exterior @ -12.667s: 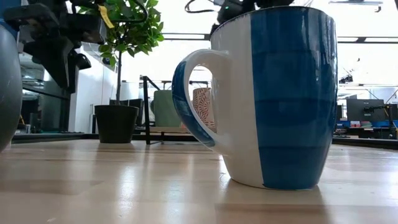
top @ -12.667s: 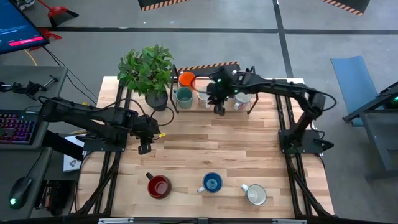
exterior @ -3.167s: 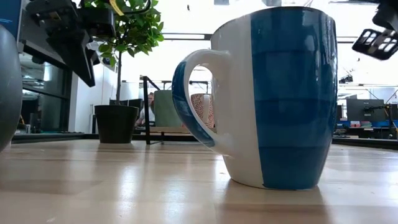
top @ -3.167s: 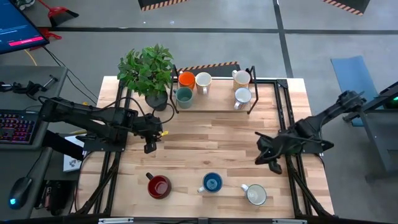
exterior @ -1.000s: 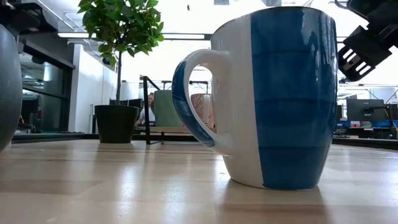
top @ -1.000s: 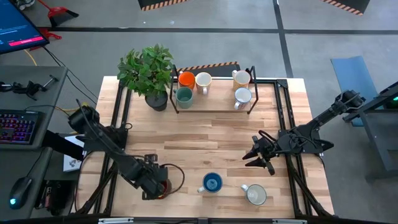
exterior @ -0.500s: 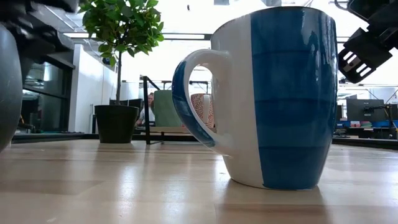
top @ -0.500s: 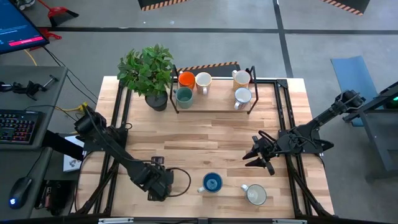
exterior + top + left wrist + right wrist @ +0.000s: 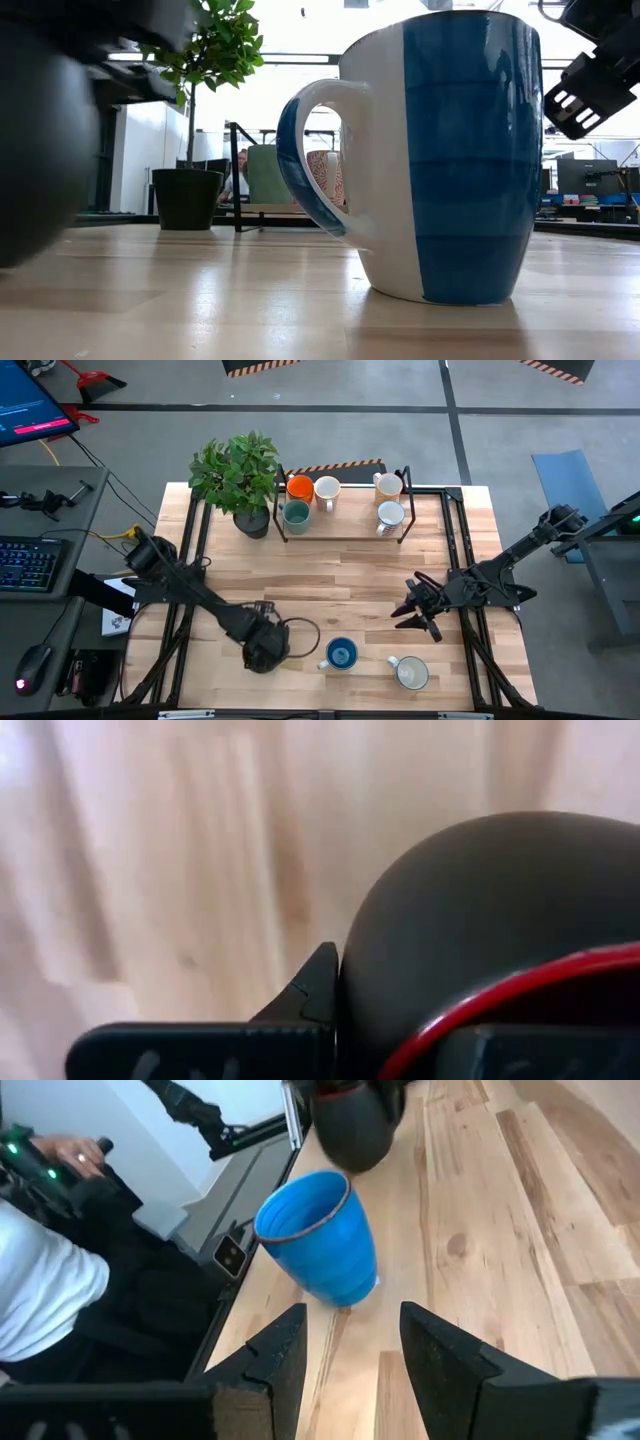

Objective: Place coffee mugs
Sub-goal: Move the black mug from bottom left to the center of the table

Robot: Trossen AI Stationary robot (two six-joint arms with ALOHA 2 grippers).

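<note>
A dark mug with a red inside [image 9: 480, 920] sits near the table's front edge, left of the blue mug [image 9: 341, 654]. My left gripper [image 9: 265, 650] points down over it and is shut on its rim. In the low view the dark mug is a blurred dark mass [image 9: 45, 140] left of the blue mug [image 9: 440, 150]. A white mug [image 9: 410, 673] stands on its base to the right of the blue one. My right gripper [image 9: 415, 615] hangs open above the table's right side, touching nothing, and it looks toward the blue mug [image 9: 320, 1240]. My left gripper takes the dark mug by its red rim [image 9: 500, 995] from above, pointing down. One finger [image 9: 305, 990] lies against the outside of the wall, and the other appears to be inside the rim. I cannot tell whether the mug's base is on the table.
A wire rack [image 9: 345, 538] at the far edge holds orange [image 9: 300, 487], cream, teal and two white mugs. A potted plant [image 9: 240, 475] stands to its left. A person in a white sleeve [image 9: 40, 1280] sits beyond the table's edge. Bare wood lies between the rack and the front mugs.
My left gripper has gone toward the table's near edge and come down over the dark mug. In the low view the mug's dark mass has spread toward the blue mug and is blurred. My right gripper has moved away from the rack to the table's right side.
</note>
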